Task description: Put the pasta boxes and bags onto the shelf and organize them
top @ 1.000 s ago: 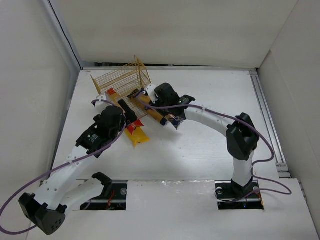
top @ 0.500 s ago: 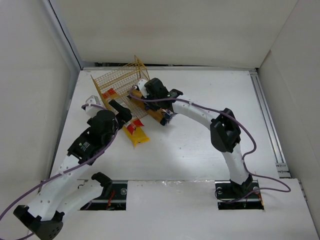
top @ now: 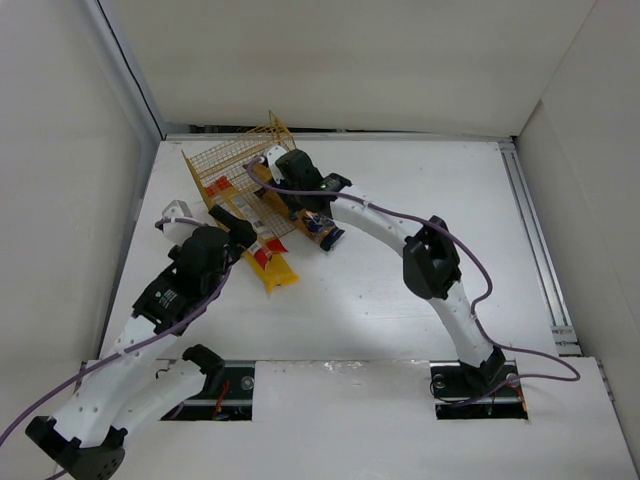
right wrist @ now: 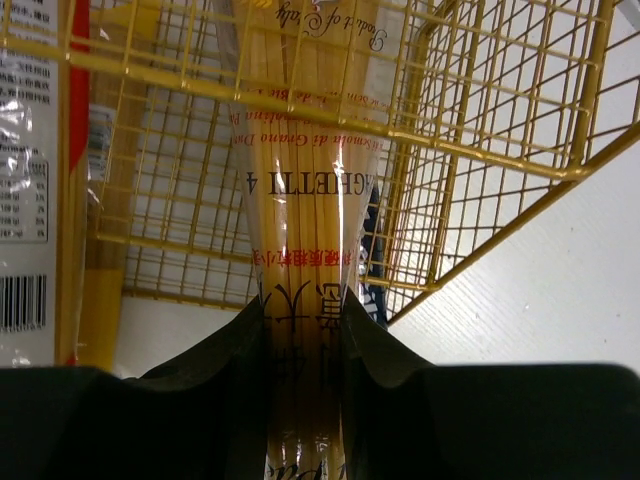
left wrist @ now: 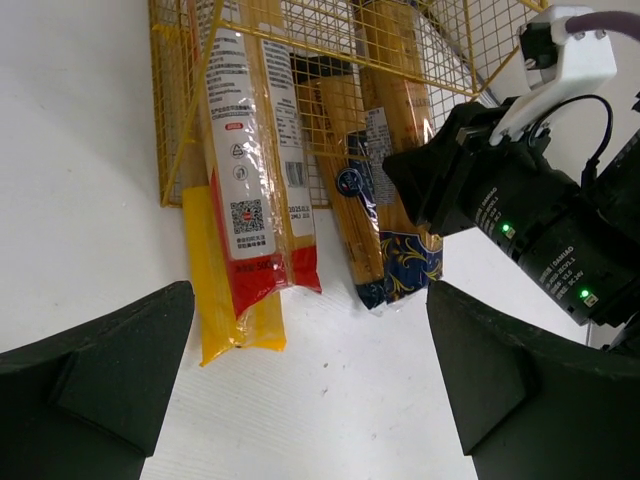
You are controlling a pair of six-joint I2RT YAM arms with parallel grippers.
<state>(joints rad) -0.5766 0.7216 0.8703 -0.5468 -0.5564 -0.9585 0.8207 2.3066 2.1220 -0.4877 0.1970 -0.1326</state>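
Observation:
The yellow wire shelf (top: 235, 165) lies at the back left, its open side toward me. The plain yellow bag (left wrist: 215, 300), the red-edged clear bag (left wrist: 255, 190) and two orange-yellow packs with dark blue ends (left wrist: 350, 190) lie side by side, partly inside, near ends sticking out. My right gripper (right wrist: 300, 310) is shut on the rightmost orange-yellow pack (right wrist: 300, 180), whose far part is inside the shelf (right wrist: 480, 120). It also shows in the top view (top: 300, 200). My left gripper (left wrist: 310, 400) is open and empty, just in front of the packs' near ends, and also shows in the top view (top: 240, 230).
White walls stand close on the left, back and right. The shelf sits near the back-left corner. My right arm (top: 430, 260) arches across the middle of the table. A metal rail (top: 535, 230) runs along the right edge.
My right gripper has moved left and back toward the shelf with the pack, sliding it further in. My left gripper has barely moved.

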